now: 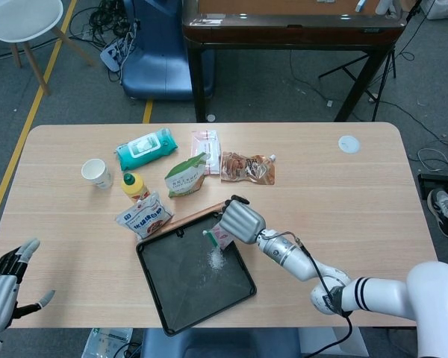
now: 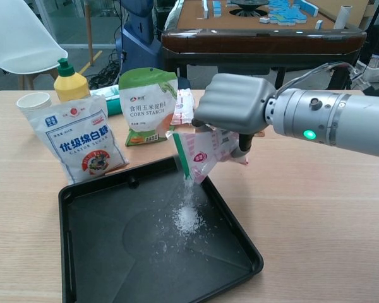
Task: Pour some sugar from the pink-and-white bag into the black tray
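- Over the tray's (image 2: 101, 278) 1 o'clock edge, my right hand (image 2: 234, 104) grips the tilted bag (image 2: 202, 151); sugar (image 2: 187, 218) lies mid-tray.
- At the tabletop's (image 1: 358, 201) 8 o'clock corner, my left hand (image 1: 4, 287) hangs empty, fingers spread.

Head high overhead, chest low, close — tray (image 1: 172, 298) (image 2: 69, 252) shared
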You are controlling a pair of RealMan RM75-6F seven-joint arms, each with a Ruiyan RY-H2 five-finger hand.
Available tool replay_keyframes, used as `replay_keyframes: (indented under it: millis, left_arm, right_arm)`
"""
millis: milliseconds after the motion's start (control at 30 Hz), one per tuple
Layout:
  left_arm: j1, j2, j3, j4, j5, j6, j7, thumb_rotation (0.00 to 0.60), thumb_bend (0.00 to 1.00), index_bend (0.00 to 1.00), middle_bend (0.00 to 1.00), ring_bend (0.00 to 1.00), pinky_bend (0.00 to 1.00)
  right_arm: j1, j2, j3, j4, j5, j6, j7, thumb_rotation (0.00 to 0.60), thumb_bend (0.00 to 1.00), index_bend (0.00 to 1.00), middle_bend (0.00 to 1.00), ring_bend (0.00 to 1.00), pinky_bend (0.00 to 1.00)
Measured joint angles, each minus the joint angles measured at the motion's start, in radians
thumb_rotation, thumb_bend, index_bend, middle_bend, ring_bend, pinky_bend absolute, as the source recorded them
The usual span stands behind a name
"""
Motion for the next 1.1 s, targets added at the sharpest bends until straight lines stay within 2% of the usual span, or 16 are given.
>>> replay_keyframes:
  millis: [200, 500, 733, 1100]
  left_arm:
    - [-0.003, 0.000, 0.002, -0.012, 0.002, -0.006, 0.017, 0.600, 0.18, 0.04, 0.08, 0.07, 0.07]
    - [-0.003, 0.002, 0.006, -0.037, 0.005, -0.009, 0.051, 0.600, 0.18, 0.04, 0.08, 0.07, 0.07]
    - [-0.008, 0.000, 0.009, -0.058, 0.012, -0.017, 0.078, 0.600, 0.18, 0.04, 0.08, 0.07, 0.07]
    - [-0.016, -0.003, 0.011, -0.086, 0.018, -0.030, 0.114, 0.600, 0.18, 0.04, 0.08, 0.07, 0.07]
  right_arm:
    - [-0.050, -0.018, -0.006, 0.037, -0.021, 0.038, 0.285, 0.600, 0.25, 0.58, 0.57, 0.53, 0.55]
    - [-0.137, -0.053, -0.038, 0.175, -0.104, 0.118, 0.828, 0.600, 0.25, 0.58, 0.57, 0.53, 0.55]
    - [-0.204, -0.093, -0.078, 0.347, -0.191, 0.208, 1.257, 0.600, 0.25, 0.58, 0.57, 0.53, 0.55]
    - [-0.260, -0.167, -0.168, 0.603, -0.312, 0.289, 1.721, 0.600, 0.25, 0.58, 0.58, 0.53, 0.55]
